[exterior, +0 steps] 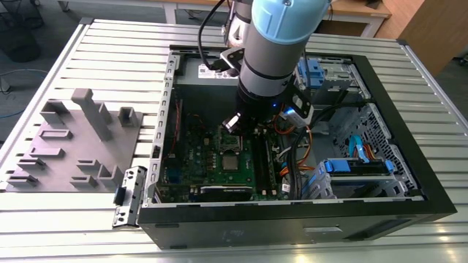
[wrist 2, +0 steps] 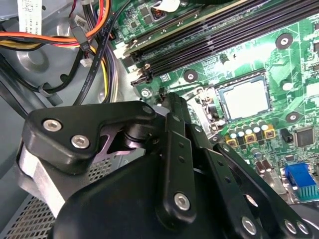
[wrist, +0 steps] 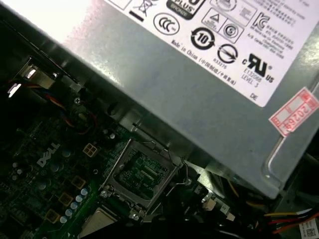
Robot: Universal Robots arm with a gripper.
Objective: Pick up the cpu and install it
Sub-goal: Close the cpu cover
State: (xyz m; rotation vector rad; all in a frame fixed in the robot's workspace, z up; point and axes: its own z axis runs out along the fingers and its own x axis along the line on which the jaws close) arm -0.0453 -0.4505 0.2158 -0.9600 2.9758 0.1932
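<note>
The cpu (wrist 2: 247, 98) lies flat in the socket (wrist 2: 220, 99). The gripper (exterior: 235, 126) hangs near the socket, apart from the cpu. It is shut.

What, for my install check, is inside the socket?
The cpu lies flat inside the socket; whatever is beneath the cpu is covered.
</note>
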